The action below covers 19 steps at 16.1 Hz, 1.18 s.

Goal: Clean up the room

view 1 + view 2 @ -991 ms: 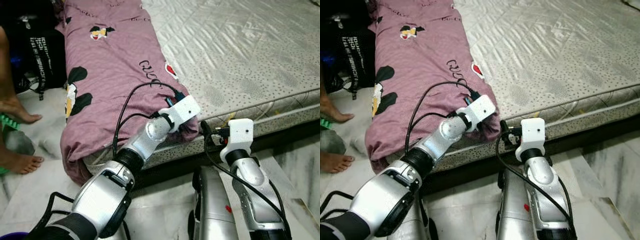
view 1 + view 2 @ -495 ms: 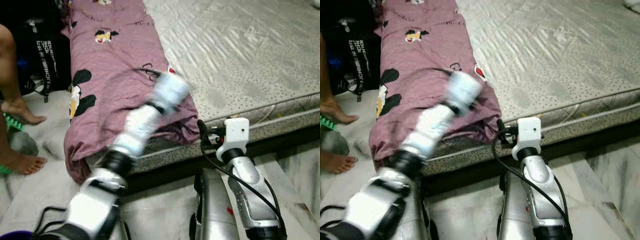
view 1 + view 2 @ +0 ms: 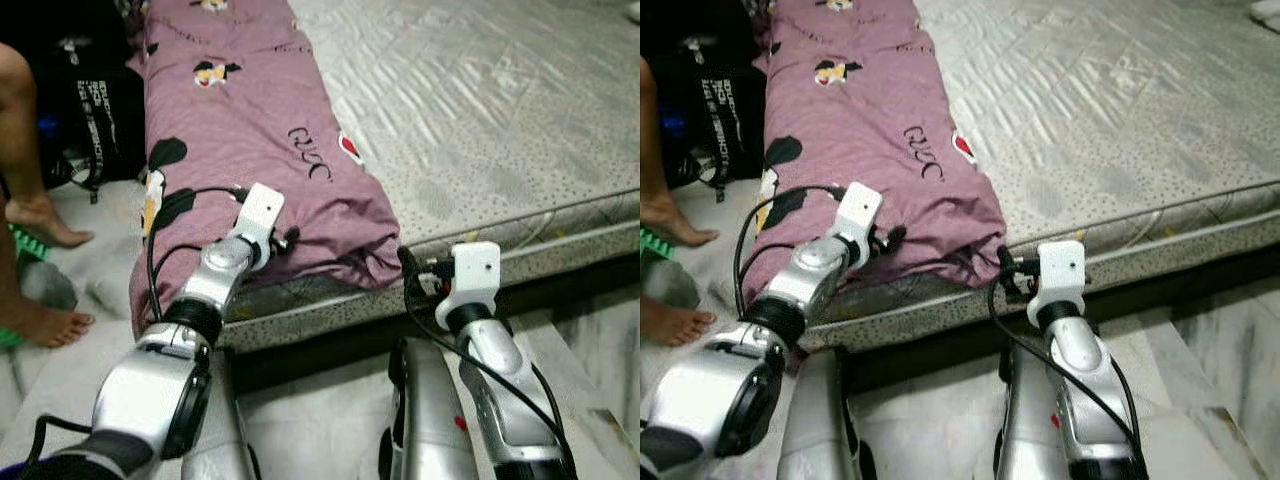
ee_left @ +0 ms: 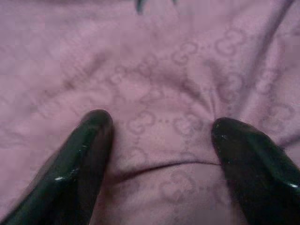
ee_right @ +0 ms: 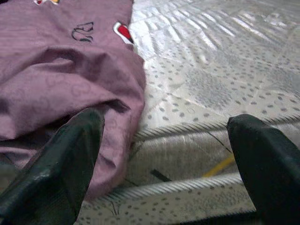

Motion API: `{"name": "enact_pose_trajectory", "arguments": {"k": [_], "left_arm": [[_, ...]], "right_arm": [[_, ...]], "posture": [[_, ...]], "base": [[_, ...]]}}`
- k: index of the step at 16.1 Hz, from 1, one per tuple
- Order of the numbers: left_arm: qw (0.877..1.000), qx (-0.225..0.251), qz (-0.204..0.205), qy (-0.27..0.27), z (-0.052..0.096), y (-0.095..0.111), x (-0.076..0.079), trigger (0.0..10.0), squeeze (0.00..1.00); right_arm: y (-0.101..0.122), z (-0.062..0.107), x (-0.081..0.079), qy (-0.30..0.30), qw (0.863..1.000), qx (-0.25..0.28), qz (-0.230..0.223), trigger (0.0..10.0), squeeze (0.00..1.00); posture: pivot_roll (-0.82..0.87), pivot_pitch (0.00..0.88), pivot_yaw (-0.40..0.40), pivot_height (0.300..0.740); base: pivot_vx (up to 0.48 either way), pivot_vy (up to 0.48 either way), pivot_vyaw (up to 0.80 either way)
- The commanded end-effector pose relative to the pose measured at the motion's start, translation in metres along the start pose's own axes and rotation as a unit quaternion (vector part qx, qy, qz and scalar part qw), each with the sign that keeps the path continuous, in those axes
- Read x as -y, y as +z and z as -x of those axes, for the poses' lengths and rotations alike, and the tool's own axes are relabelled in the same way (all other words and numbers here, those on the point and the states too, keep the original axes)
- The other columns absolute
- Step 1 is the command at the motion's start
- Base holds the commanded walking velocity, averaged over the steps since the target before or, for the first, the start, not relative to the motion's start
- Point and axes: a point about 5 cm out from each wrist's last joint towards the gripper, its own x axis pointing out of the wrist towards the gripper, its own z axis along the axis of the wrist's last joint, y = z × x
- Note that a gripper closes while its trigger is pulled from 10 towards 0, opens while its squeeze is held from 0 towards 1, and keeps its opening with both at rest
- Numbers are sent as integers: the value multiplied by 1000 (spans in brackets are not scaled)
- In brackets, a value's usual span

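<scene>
Standing at the far left: one person's two bare feet (image 3: 40,322) on the pale floor (image 3: 90,290), with one black bag (image 3: 95,110) beside the bed. Lying folded along the left part of the one mattress (image 3: 500,110): one mauve blanket (image 3: 240,110) with cartoon prints, its near end drooping over the mattress edge toward the floor. Resting against the blanket's near left portion: the left end effector (image 4: 159,140), two black fingers (image 4: 79,159) spread apart with their tips on the wrinkled fabric, nothing clamped between them. Looping from that wrist: one black cable (image 3: 160,250). Hovering just off the mattress's front edge, beside the blanket's drooping corner: the right end effector (image 5: 164,136), two fingers (image 5: 56,164) wide apart, touching neither blanket nor mattress, holding nothing. Showing to the right: bare quilted, dotted mattress ticking, with piped seams along the front side. Seen below, between the two silver arms: marble floor.
</scene>
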Motion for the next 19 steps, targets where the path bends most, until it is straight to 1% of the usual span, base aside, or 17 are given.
{"name": "enact_pose_trajectory", "arguments": {"k": [1, 2, 3, 4, 5, 6, 7, 8, 9, 10, 11, 12, 13, 14, 15, 16, 19], "left_arm": [[998, -62, -12, -30, 3, -27, 7, 10000, 1000], [993, -98, -17, -67, 5, -43, 19, 10000, 1000], [988, -120, -20, -98, 6, -56, 32, 10000, 1000], [980, -141, -26, -139, 9, -70, 48, 10000, 1000], [976, -147, -29, -156, 11, -76, 57, 10000, 1000], [978, -138, -31, -155, 11, -77, 61, 10000, 1000], [981, -127, -34, -145, 10, -75, 60, 10000, 1000], [987, -97, -39, -118, 7, -66, 54, 10000, 1000], [990, -83, -39, -106, 6, -61, 51, 10000, 1000], [995, -41, -54, -74, 4, -46, 41, 10000, 1000], [997, -3, -59, -49, 4, -33, 33, 10000, 1000], [998, 26, -53, -23, 4, -23, 24, 10000, 1000], [997, 64, -47, -9, 6, -12, 19, 10000, 1000], [994, 108, -30, 10, 9, 0, 13, 10000, 1000], [981, 188, 2, 47, 22, 18, 4, 10000, 1000], [977, 205, 14, 53, 27, 19, 3, 10000, 1000], [964, 244, 36, 100, 52, 6, 1, 10000, 1000]], "right_arm": [[5, 2, 2, 0, 1000, 6, 4, 10000, 0], [5, 3, 3, -3, 1000, 6, 6, 10000, 0], [5, 4, 4, -5, 1000, 6, 7, 10000, 0], [5, 4, 5, -6, 1000, 4, 7, 10000, 0], [4, 4, 4, -5, 1000, 3, 7, 10000, 0], [5, 3, 3, -1, 1000, 4, 6, 10000, 0], [5, 2, 1, 1, 1000, 4, 5, 10000, 0], [6, 0, 0, 5, 1000, 6, 5, 10000, 0], [7, -1, -1, 7, 1000, 7, 5, 10000, 0], [7, -4, -2, 9, 1000, 9, 4, 10000, 0], [9, -5, -3, 10, 1000, 12, 3, 10000, 0], [9, -6, -3, 11, 1000, 14, 2, 10000, 0], [10, -7, -3, 11, 1000, 15, 2, 10000, 0], [10, -7, -3, 10, 1000, 17, 1, 10000, 0], [11, -8, -5, 10, 1000, 23, -2, 10000, 0], [12, -9, -6, 11, 1000, 25, -4, 10000, 0], [13, -15, -14, 17, 999, 33, -16, 10000, 0]], "posture": [[-103, 42, 42, 493], [-103, 42, 42, 493], [-108, 44, 44, 493], [-108, 44, 44, 493], [-104, 43, 41, 493], [-99, 40, 36, 493], [-94, 38, 34, 493], [-84, 33, 30, 493], [-83, 32, 29, 493], [-75, 25, 27, 493], [-73, 24, 28, 493], [-69, 20, 28, 493], [-66, 18, 29, 493], [-61, 16, 29, 493], [-42, 8, 32, 493], [-42, 8, 32, 493], [-10, 0, 39, 493]], "base": [[0, 0, 0], [0, 0, 0], [0, 0, 0], [0, 0, 0], [0, 0, 0], [0, 0, 0], [0, 0, 0], [0, 0, 0], [0, 0, 0], [0, 0, 0], [0, 0, 0], [0, 0, 0], [0, 0, 0], [0, 0, 0], [0, 0, 0], [0, 0, 0], [0, 0, 0]]}}
